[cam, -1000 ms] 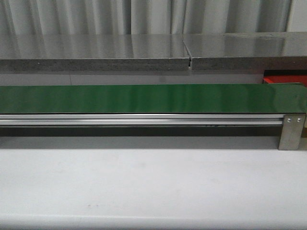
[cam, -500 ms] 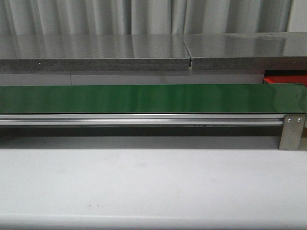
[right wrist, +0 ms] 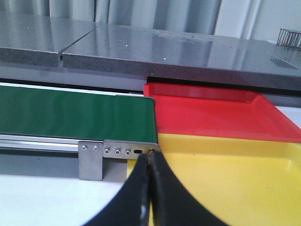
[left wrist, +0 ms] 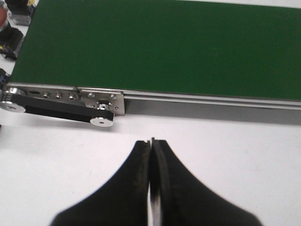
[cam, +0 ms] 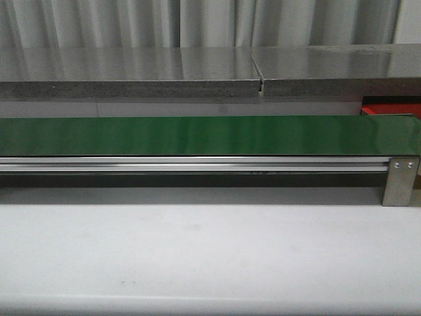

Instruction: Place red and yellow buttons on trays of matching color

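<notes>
A red button shows at the top left edge of the left wrist view; no yellow button shows in any view. The green conveyor belt is bare across the front view; it also shows in the left wrist view and the right wrist view. The red tray and the yellow tray lie empty beside the belt's right end. A corner of the red tray shows in the front view. My left gripper is shut and empty over the white table near the belt's left end. My right gripper is shut and empty at the yellow tray's near edge.
A grey stone shelf runs behind the belt. The belt's aluminium rail ends in a metal bracket at the right. A black roller mount sits at the belt's left end. The white table lies in front.
</notes>
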You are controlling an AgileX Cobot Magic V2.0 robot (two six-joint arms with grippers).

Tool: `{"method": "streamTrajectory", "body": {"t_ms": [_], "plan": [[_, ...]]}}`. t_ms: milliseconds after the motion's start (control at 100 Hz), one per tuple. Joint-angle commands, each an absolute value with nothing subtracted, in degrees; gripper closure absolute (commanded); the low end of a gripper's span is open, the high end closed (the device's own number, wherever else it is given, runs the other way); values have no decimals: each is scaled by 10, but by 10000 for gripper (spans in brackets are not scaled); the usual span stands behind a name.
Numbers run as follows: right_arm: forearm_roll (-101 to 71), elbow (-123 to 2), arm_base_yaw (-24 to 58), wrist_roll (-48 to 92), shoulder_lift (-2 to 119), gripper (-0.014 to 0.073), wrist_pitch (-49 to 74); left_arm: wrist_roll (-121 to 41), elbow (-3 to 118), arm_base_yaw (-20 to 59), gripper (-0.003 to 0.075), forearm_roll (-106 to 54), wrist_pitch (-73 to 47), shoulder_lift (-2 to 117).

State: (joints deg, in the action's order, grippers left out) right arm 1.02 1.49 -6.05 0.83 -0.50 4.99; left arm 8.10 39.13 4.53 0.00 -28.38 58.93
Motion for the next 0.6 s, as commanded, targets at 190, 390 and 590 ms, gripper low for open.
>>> {"method": "streamTrajectory", "body": {"t_ms": [190,390,590], "plan": [[14,2,-63,8,3,712,4,82,412,44,156,5,-260,595],[14,2,-63,8,3,712,4,82,413,44,75,13,-282,595],[14,2,-63,8,3,712,4,148,417,-6,100,12,-300,595]]}}
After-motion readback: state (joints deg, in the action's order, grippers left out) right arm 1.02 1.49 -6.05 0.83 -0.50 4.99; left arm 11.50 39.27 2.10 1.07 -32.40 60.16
